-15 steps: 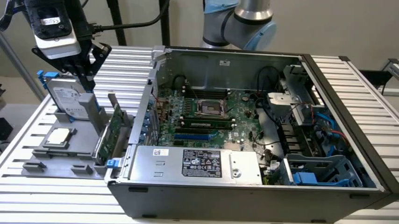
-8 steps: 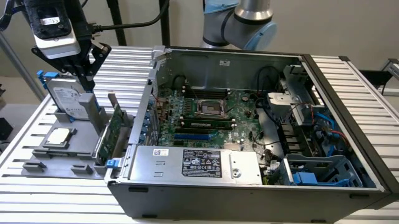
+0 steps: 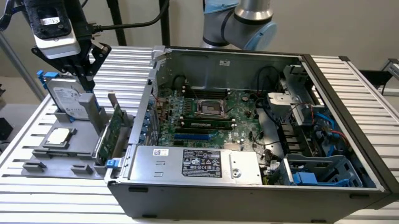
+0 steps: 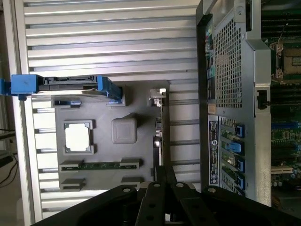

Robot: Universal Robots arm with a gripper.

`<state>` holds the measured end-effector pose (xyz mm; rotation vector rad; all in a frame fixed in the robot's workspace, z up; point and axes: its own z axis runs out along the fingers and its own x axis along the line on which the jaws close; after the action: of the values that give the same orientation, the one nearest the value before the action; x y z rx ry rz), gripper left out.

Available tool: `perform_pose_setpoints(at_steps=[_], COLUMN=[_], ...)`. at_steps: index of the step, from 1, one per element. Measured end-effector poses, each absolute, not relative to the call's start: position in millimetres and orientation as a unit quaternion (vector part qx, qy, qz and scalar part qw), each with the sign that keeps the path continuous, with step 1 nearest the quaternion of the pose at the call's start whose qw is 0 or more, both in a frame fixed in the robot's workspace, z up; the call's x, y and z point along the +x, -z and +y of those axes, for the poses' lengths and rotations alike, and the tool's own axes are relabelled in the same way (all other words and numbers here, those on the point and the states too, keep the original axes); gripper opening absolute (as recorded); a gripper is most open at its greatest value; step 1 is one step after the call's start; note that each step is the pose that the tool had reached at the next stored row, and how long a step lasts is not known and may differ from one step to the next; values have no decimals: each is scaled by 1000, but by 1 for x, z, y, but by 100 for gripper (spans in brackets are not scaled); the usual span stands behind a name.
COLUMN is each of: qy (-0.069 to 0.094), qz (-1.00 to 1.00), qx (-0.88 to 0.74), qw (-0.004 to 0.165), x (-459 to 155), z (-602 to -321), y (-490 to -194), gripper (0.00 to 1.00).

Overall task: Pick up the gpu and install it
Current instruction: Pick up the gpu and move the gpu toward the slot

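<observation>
1. One pair of black fingers (image 3: 86,83) hangs above a grey plastic parts tray (image 3: 44,161). They are pressed together with nothing between them.
2. One gpu (image 3: 111,135), a thin flat green circuit-board card with a grey metal bracket strip at its far end, stands on its long edge in that tray. It is just beside the outer wall of the open grey metal computer case (image 3: 249,191).
3. From the fingers, the gpu lies lower and toward the exterior view's right, on the case side. The upright silver hard drive with blue rails (image 3: 68,100) sits more nearly beneath them.
4. The gpu's long axis runs along the case wall, far to near in the exterior view. In the wrist view its top edge is a thin line leading straight away from the closed fingertips, so I judge the two roughly aligned.
5. Counted: one arm, one gpu, one hard drive, one small square silver CPU chip (image 3: 59,136), one green memory stick (image 4: 101,165) in the tray and one case. All of it rests on one ribbed aluminium counter (image 3: 50,196).
</observation>
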<state>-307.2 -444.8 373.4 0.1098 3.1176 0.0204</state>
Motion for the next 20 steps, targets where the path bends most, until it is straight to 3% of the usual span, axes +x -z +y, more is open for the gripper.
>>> perform_pose_setpoints(at_steps=[2,4,7,11,20], qy=[-7,-7,-7,-5,-5], qz=[999,999,999,999,999], qx=[35,35,35,35,35], qw=[11,11,11,11,12], x=[-307,-307,-307,-308,-310], z=[-445,-445,-445,-445,-445], y=[-373,-373,-373,-373,-358], gripper=[12,24,30,48,48])
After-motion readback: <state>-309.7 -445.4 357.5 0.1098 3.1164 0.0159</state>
